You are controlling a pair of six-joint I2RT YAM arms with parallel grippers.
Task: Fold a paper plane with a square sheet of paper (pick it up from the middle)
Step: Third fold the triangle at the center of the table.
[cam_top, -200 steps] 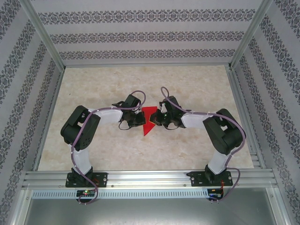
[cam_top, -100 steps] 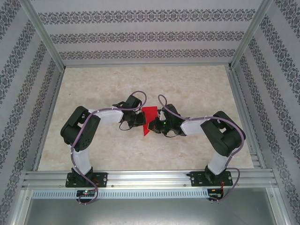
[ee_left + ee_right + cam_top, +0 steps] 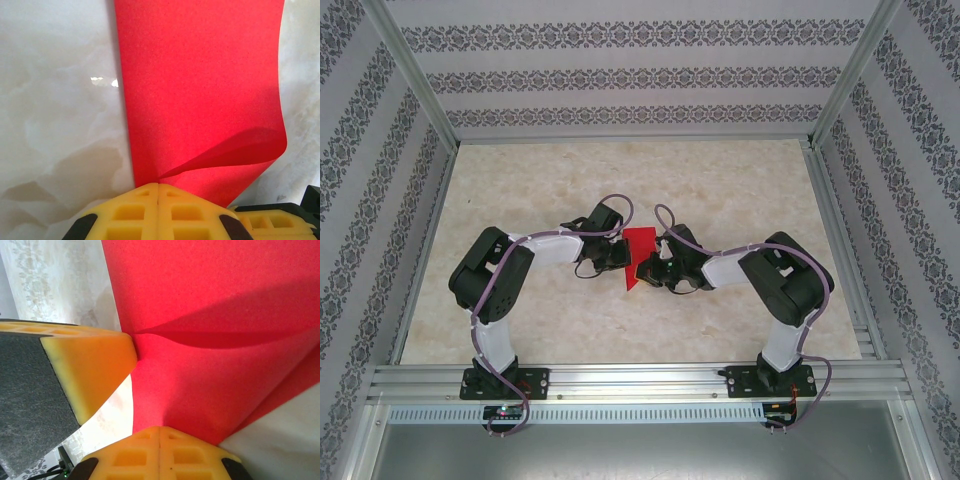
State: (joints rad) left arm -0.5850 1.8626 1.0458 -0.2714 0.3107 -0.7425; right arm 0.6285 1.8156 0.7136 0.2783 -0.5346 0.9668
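1. At the middle of the table (image 3: pixel 520 190), between the two arms, the red square sheet of paper (image 3: pixel 639 250) is pinched from both sides.
2. The left gripper (image 3: pixel 158 186) has its jaws clamped together on the left edge of the sheet. The paper runs away over the marble, and one corner curls up and over beside the grip.
3. The right gripper (image 3: pixel 159 430) is likewise clenched on the paper, just beside the left gripper's yellow pad (image 3: pixel 85 365). A soft bend crosses the sheet above it.
4. To my eye the job is some way in, no more. From above, the red shape narrows to a point at its near end, so a fold or two looks made, but the bends are loose rather than creased.
5. No paper plane yet: I see no centre ridge and no wings. Most of the folding looks to lie ahead.
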